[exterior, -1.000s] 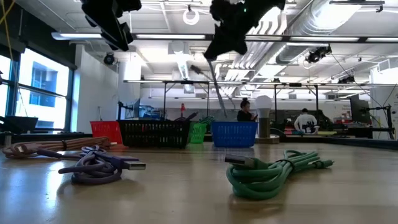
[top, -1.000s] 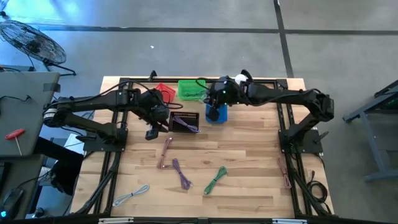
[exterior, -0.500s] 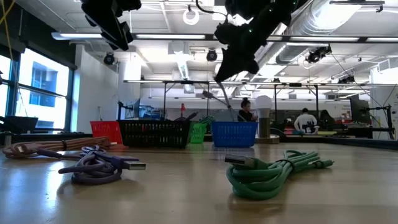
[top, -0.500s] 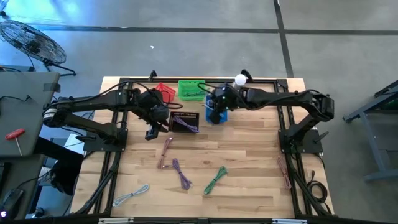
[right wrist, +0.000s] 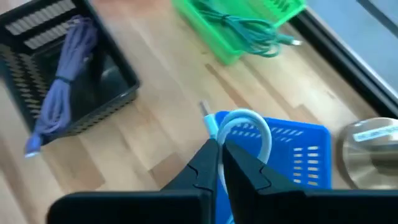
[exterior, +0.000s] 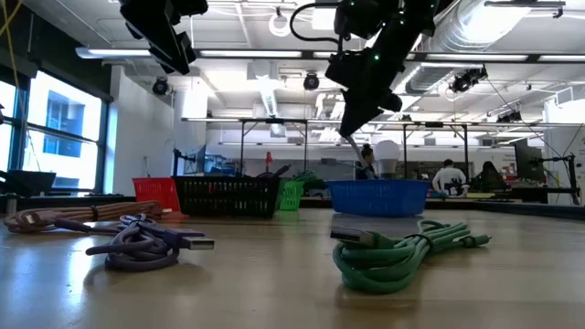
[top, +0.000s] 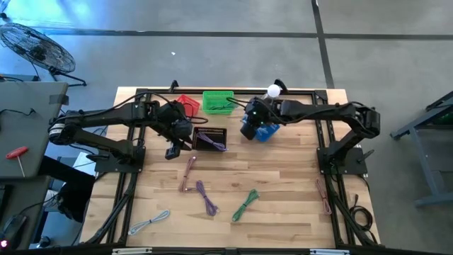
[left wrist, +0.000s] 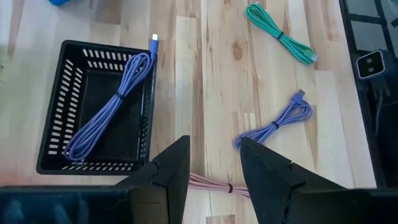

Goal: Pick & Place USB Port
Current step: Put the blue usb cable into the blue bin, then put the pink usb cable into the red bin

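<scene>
above the blue basket (right wrist: 292, 155), right gripper (right wrist: 221, 152) pinches a white cable (right wrist: 249, 124).

Both arms are the same build: matte black all over, chunky rounded joint housings linked by slim straight tubes, with thin black cables looping along the outside. The left arm (top: 113, 120) and right arm (top: 325, 113) each sit on a blocky black base. Up close the left fingers (left wrist: 171, 168) are flat, angular black plastic wedges; the right fingers (right wrist: 208, 165) look the same, dark and tapered.
</scene>
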`<action>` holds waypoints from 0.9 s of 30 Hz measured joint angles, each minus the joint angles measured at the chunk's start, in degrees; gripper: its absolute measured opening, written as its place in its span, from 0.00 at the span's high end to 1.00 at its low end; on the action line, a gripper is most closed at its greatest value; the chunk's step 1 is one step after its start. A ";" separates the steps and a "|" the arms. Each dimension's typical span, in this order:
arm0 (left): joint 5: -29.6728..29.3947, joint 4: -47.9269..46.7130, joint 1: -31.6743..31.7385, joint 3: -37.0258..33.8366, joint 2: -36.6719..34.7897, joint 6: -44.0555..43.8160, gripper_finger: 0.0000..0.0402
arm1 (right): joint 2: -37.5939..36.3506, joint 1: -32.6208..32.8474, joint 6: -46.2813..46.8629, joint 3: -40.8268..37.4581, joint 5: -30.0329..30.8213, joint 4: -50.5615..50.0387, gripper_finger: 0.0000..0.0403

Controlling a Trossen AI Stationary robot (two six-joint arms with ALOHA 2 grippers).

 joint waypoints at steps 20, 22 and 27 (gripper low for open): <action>0.12 -1.26 0.00 0.00 0.02 -0.02 0.66 | 0.00 0.38 -8.80 0.04 -18.23 5.14 0.69; 0.36 -1.65 -0.12 0.00 0.01 -0.02 0.66 | 0.00 1.90 -12.58 0.04 -29.79 6.49 0.69; 0.10 -1.50 -2.44 -0.02 -0.21 1.21 0.66 | 0.00 11.82 -24.84 0.39 -33.49 7.64 0.72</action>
